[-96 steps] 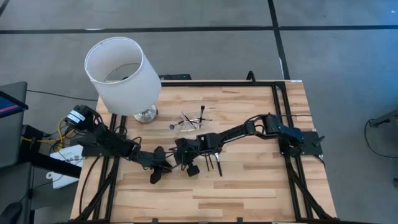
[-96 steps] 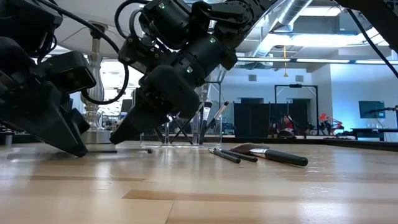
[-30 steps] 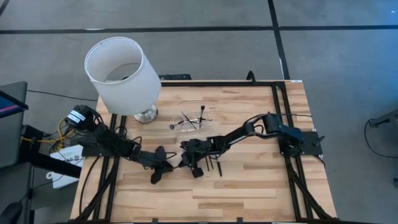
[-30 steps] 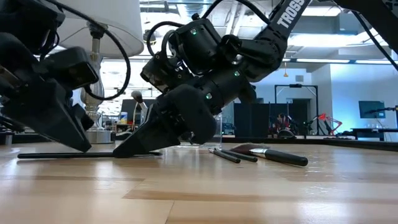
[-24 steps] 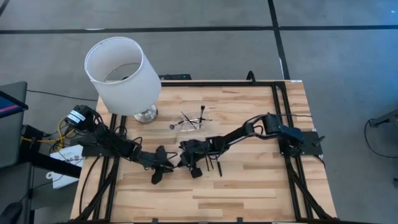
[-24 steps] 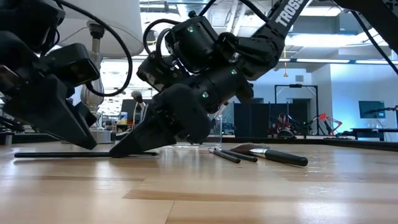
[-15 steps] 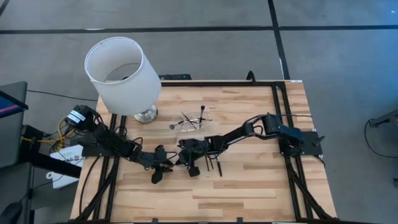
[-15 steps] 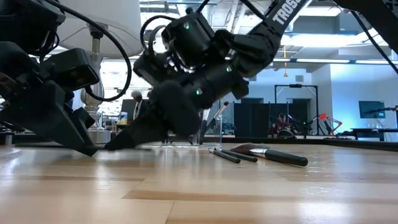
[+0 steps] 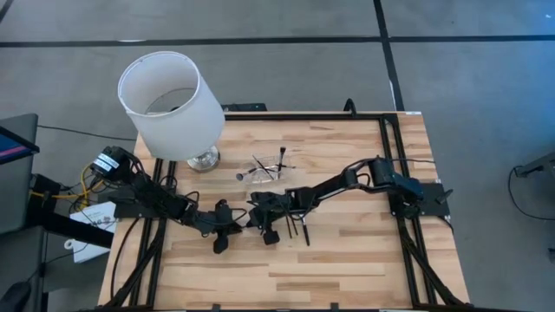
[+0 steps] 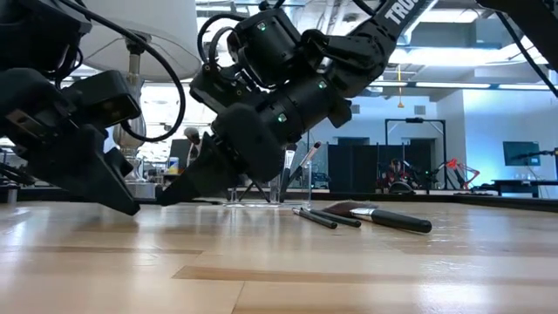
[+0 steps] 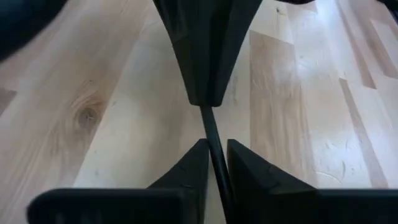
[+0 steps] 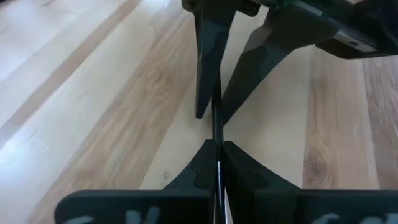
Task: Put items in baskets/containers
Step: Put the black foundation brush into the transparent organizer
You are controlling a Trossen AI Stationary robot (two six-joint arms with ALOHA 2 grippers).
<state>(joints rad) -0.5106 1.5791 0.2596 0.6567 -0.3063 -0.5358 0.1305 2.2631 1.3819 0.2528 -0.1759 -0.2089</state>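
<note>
While some brushes [image 9: 269, 166] stand in the clear holder [image 10: 261, 194], others [image 10: 366, 215] lie on the table [image 9: 347, 260]. Both the left gripper [image 11: 214, 155] and the right gripper [image 12: 216, 152] pinch one brush handle [image 11: 212, 140] between them.

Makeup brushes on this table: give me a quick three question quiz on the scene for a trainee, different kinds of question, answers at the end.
1. True or false: the lamp stands between the left gripper and the right gripper.
2. What is the right gripper shut on? A: a thin brush handle. B: the lamp's base. C: nothing.
3. Fill in: several brushes stand upright in the clear ___ beyond the grippers.
Key: 1 false; the lamp stands at the table's far left corner, and the grippers meet tip to tip on the brush handle. 2 A. 3 holder.
</note>
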